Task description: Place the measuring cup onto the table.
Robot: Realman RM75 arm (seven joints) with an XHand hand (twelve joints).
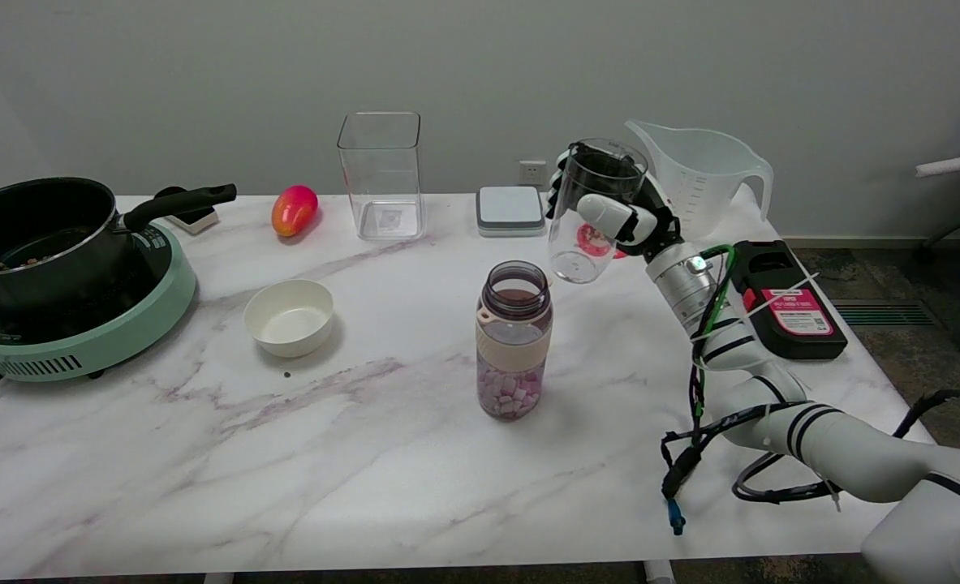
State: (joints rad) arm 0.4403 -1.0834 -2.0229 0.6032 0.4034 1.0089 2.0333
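Head view. Marble surface (350, 454), near edge running along the bottom of the picture, right edge cut off behind the arm. Left end: black pot (33, 235) on a green cooker (98, 332), close to the left edge. Middle: white bowl (289, 316); open bottle (514, 341) part filled with pink and white pieces. Back edge, left to right: red-orange fruit (294, 209), tall clear square box (380, 174), small grey scale (510, 210), large clear jug (703, 174). Black device with pink label (784, 302) near the right edge. Broad bare stretch in front of the bowl and bottle; a smaller bare patch between the bottle and the black device.

Right arm enters from lower right, rising up and back toward the far side. Right hand (622, 211) wraps its fingers round a clear measuring cup (589, 215), thumb across the front. Cup is held above the surface, tilted slightly, beyond and right of the bottle, mouth upward.
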